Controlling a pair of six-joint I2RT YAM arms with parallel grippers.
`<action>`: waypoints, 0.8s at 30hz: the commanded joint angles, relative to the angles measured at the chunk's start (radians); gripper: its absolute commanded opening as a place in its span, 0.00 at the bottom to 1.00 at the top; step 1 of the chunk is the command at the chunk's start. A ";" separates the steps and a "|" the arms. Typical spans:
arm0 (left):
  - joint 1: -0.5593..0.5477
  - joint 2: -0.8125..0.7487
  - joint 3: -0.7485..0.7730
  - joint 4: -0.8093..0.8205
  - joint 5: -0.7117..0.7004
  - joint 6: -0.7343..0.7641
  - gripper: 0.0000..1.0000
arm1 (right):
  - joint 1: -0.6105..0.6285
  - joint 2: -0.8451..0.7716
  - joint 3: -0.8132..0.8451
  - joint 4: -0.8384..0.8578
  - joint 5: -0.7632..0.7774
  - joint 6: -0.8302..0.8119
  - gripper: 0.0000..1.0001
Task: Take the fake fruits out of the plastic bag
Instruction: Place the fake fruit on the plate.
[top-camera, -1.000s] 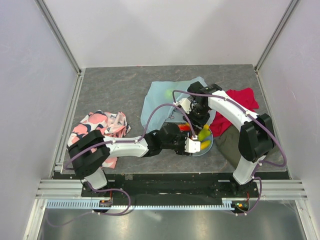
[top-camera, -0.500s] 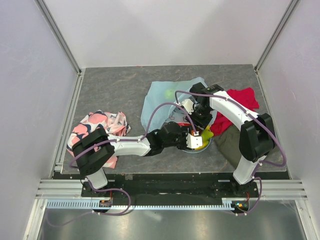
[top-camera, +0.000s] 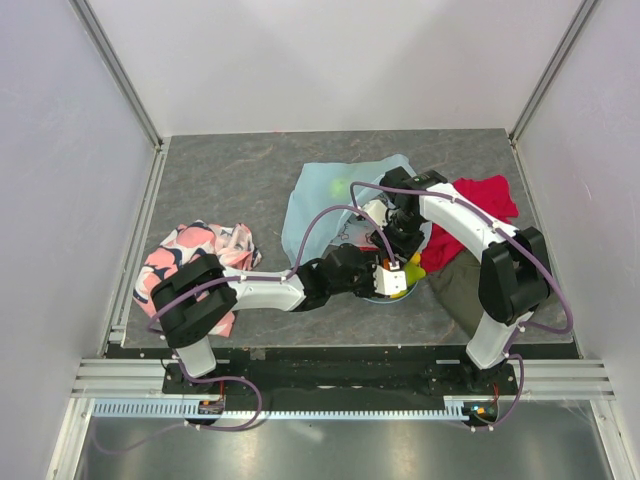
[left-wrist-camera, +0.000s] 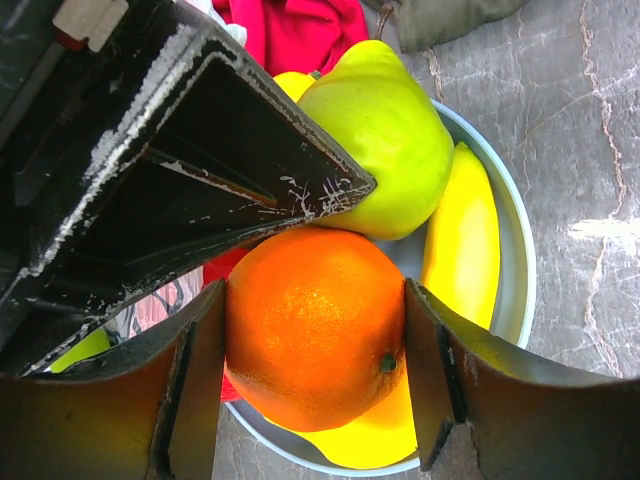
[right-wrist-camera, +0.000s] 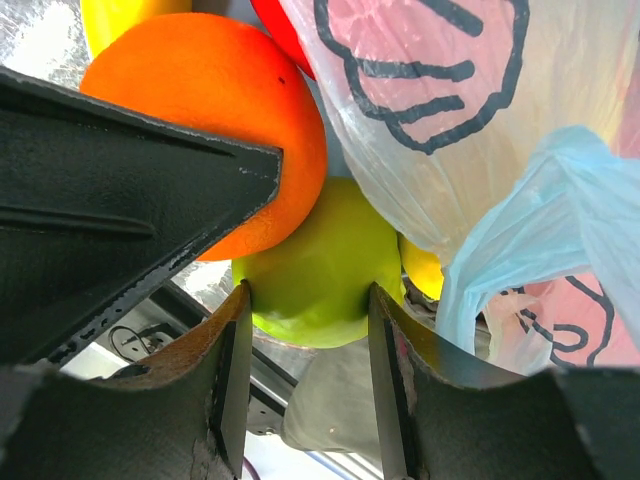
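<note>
Evidently the step in hand is setting fruit down. Low in the left wrist view, the left gripper (left-wrist-camera: 315, 385) pinches the orange (left-wrist-camera: 310, 330) over the light-blue plate (left-wrist-camera: 522, 260), beside the green pear (left-wrist-camera: 385, 140) and banana (left-wrist-camera: 462, 240). The right gripper (right-wrist-camera: 308, 315) clasps the pear on both sides. Next, I judge, each must release and lift clear without knocking the other. The plastic bag (right-wrist-camera: 450, 130) fills that view's upper right. A green fruit (top-camera: 334, 187) shows faintly through it from above; any others inside are hidden.
</note>
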 joint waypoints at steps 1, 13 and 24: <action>0.005 -0.024 0.024 -0.053 0.006 -0.029 0.57 | -0.002 -0.027 0.001 -0.003 -0.033 0.020 0.32; 0.016 -0.222 0.029 -0.220 0.032 -0.095 0.99 | 0.001 -0.022 0.050 -0.009 -0.053 0.035 0.60; 0.097 -0.457 0.067 -0.422 -0.004 -0.248 0.99 | -0.003 -0.064 0.205 -0.108 -0.131 -0.011 0.97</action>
